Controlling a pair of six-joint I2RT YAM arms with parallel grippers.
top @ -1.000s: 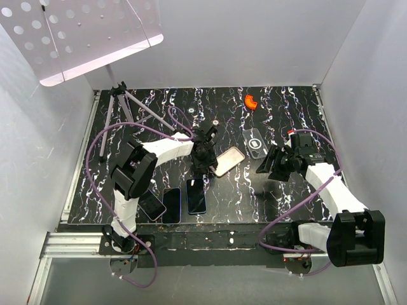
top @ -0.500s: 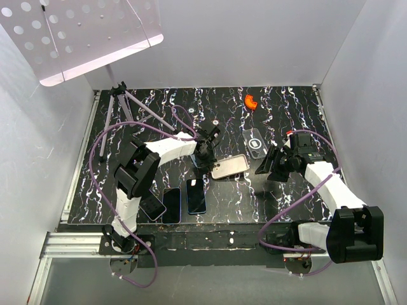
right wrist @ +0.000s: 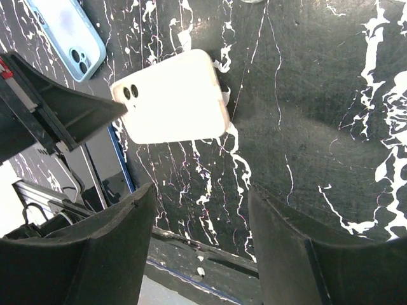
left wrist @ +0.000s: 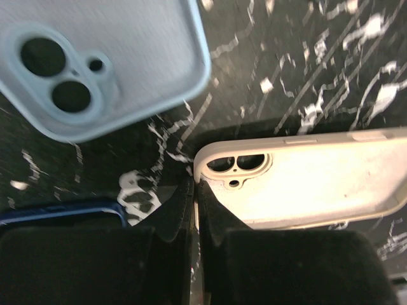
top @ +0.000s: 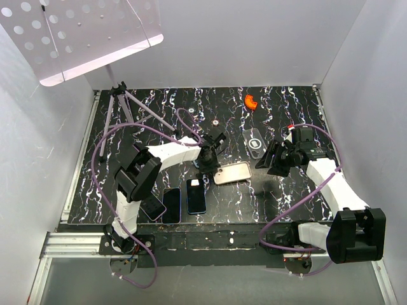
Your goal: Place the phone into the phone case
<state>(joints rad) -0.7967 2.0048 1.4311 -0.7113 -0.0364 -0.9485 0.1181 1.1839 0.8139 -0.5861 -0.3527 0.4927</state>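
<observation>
A cream phone case (top: 232, 172) lies open side up at mid-table, also seen in the left wrist view (left wrist: 305, 178) and the right wrist view (right wrist: 172, 98). My left gripper (top: 212, 166) is shut on the rim at its camera-hole end (left wrist: 196, 190). A dark phone with a blue edge (top: 196, 196) lies flat just nearer, its corner showing beside the left fingers (left wrist: 63, 210). To the right of the case my right gripper (top: 273, 159) hangs above the table, open, with nothing between its fingers (right wrist: 197, 197).
Two more dark phones (top: 171, 204) (top: 152, 206) lie at the near left. A light blue case (left wrist: 95, 63) sits just beyond the left gripper. A clear case with a white ring (top: 254, 143), an orange piece (top: 250, 101) and a small tripod (top: 121, 101) stand farther back.
My left gripper has shut on the cream case's rim. The case has swung from a diagonal to nearly crosswise and shifted right. The right gripper drifted slightly away from me.
</observation>
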